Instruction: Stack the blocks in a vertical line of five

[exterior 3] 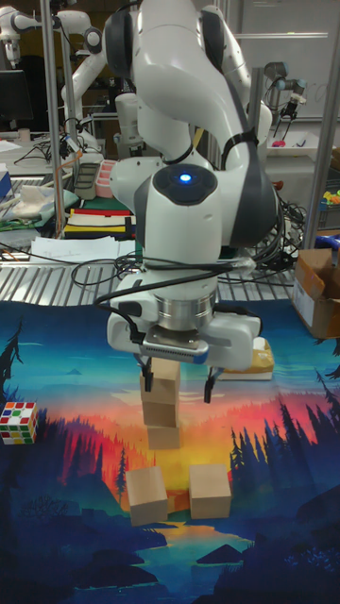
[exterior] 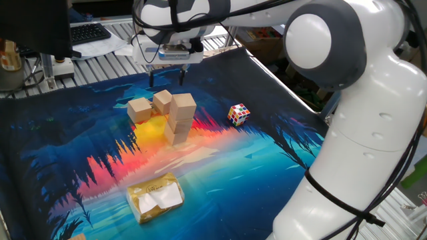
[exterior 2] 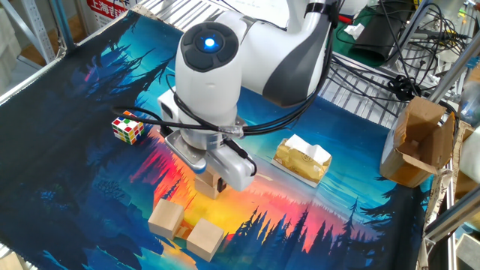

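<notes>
Three tan wooden blocks stand stacked (exterior: 180,117) (exterior 3: 161,404) near the middle of the mat. Two more blocks lie loose side by side, one (exterior: 139,110) (exterior 3: 146,494) (exterior 2: 166,218) and the other (exterior: 162,101) (exterior 3: 210,491) (exterior 2: 205,240). My gripper (exterior: 167,80) (exterior 3: 177,387) hangs open and empty, higher than the stack's top in one fixed view, on the side of the loose blocks. In the tall fixed view its fingers show left and right of the top block. In the other fixed view the hand covers most of the stack (exterior 2: 209,185).
A multicoloured puzzle cube (exterior: 239,114) (exterior 2: 127,127) sits apart from the stack. A yellowish wrapped packet (exterior: 155,197) (exterior 2: 302,159) lies on the mat's other side. A cardboard box (exterior 2: 420,142) stands on a corner of the mat, and a keyboard (exterior: 87,32) lies beyond its far edge.
</notes>
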Controlling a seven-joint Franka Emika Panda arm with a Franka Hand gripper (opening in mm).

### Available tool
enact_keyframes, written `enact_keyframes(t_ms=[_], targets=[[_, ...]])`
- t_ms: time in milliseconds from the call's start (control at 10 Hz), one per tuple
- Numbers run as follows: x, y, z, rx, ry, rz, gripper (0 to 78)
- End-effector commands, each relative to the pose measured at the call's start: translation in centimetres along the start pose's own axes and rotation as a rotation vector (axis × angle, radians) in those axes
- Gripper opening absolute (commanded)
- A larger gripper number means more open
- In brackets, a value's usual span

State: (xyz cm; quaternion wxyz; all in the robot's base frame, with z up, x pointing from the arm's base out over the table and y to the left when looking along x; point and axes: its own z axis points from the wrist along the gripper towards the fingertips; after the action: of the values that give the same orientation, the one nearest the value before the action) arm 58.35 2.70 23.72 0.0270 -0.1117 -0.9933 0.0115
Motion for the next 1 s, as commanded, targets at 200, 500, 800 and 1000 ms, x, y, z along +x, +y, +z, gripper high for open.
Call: enact_keyframes(t_ms=[200, 500, 800, 1000], targets=[[-0.1, 0.0, -0.1, -0.011, -0.005, -0.056, 77.4], [-0.1, 0.0, -0.1, -0.033, 0.005, -0.064, 77.4], [-1.9, 4.0, 2.6, -0.025, -0.002, -0.036, 77.4], [-2.4, 5.1, 3.5, -0.029, -0.008, -0.043, 77.4]])
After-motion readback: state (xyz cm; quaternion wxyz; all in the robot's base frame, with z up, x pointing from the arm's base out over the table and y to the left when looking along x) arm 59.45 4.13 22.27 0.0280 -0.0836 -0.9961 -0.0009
